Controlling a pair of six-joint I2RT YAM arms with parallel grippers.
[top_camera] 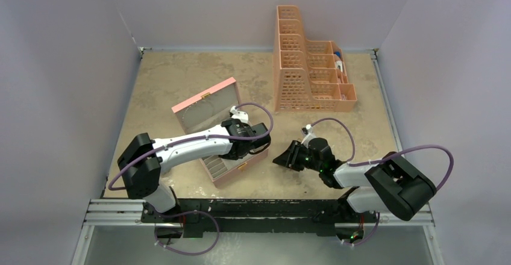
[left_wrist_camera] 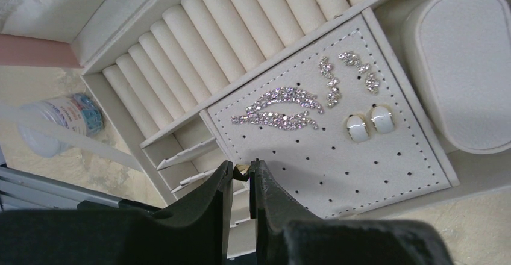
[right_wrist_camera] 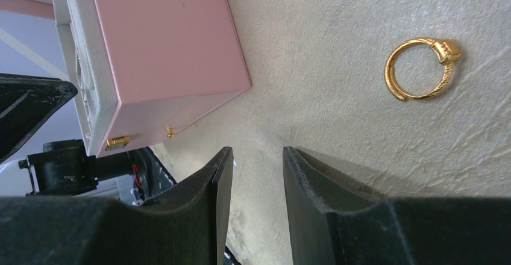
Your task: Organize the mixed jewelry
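The left end effector (left_wrist_camera: 241, 166) hangs over the open pink box (top_camera: 205, 109). Its two fingers are pinching a tiny gold piece (left_wrist_camera: 240, 170) just above the white dotted pad (left_wrist_camera: 361, 174). On that pad sit sparkly earrings (left_wrist_camera: 280, 108) and white earrings (left_wrist_camera: 369, 124) (the soft ring rolls (left_wrist_camera: 211, 42) are right beside it). The right end effector (right_wrist_camera: 258, 153) is spread apart and holds nothing, low over the bench (right_wrist_camera: 337, 48). A gold ring (right_wrist_camera: 422, 69) lies on the bench near it, not touching.

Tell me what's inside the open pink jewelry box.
Ring rolls, a perforated earring pad holding crystal earrings and two white-and-gold studs, and an oval cushion. The left hand, pinching a small gold piece, covers part of the small compartments.
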